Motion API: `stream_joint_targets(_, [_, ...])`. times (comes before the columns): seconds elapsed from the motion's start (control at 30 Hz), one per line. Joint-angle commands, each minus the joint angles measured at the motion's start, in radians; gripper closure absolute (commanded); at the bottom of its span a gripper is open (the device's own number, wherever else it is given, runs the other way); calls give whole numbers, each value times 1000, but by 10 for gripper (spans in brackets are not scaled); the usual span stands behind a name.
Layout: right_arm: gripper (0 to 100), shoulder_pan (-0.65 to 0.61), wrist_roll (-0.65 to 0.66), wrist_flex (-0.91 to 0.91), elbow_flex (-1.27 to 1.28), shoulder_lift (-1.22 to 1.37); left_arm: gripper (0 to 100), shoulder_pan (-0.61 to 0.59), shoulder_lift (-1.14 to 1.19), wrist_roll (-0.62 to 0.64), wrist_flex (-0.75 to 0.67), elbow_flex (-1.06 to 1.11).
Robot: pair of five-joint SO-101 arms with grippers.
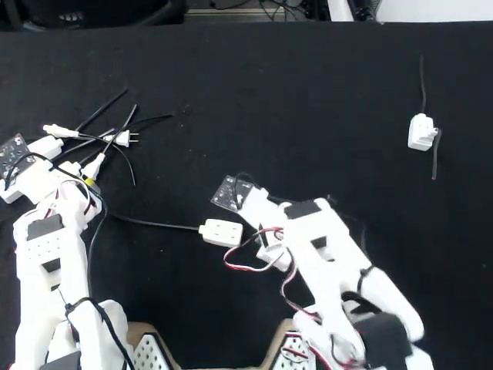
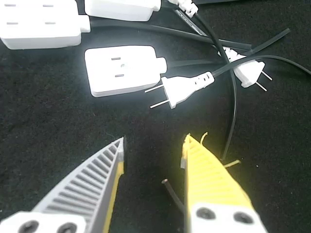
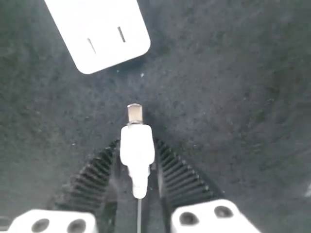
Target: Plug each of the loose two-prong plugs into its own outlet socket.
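My right gripper (image 3: 136,144) is shut on a white two-prong plug (image 3: 137,145), prongs pointing at a white outlet socket (image 3: 97,31) a short gap ahead. From above, that socket (image 1: 221,232) lies mid-table on a black cord, just left of the right arm (image 1: 323,247). My left gripper (image 2: 153,141) is open, hovering over bare cloth. Just beyond it lies a loose white plug (image 2: 182,90), its prongs beside another socket (image 2: 121,70). A second loose plug (image 2: 250,73) lies farther off.
More white sockets (image 2: 41,24) and tangled black cords (image 1: 115,123) crowd the table's left side. A separate white outlet (image 1: 421,132) with a black cord sits at the far right. Black cloth covers the table (image 1: 269,100).
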Motion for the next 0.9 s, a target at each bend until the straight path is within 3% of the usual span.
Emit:
stream_joint_targets(0.0, [890,21,8,8,-62,58,802,-2,-25,11,-18,-8])
stream_joint_targets(0.3, [915,17,15,164,-147,27,802,-2,-25,11,-18,-8])
stream_joint_targets(0.57, [919,15,15,137,-114,15,802,-2,-25,11,-18,-8])
stream_joint_targets(0.7, [991,15,9,48,-58,10,802,-2,-25,11,-18,-8])
stream_joint_targets(0.87, [959,15,-43,8,-45,7,802,-2,-25,11,-18,-8])
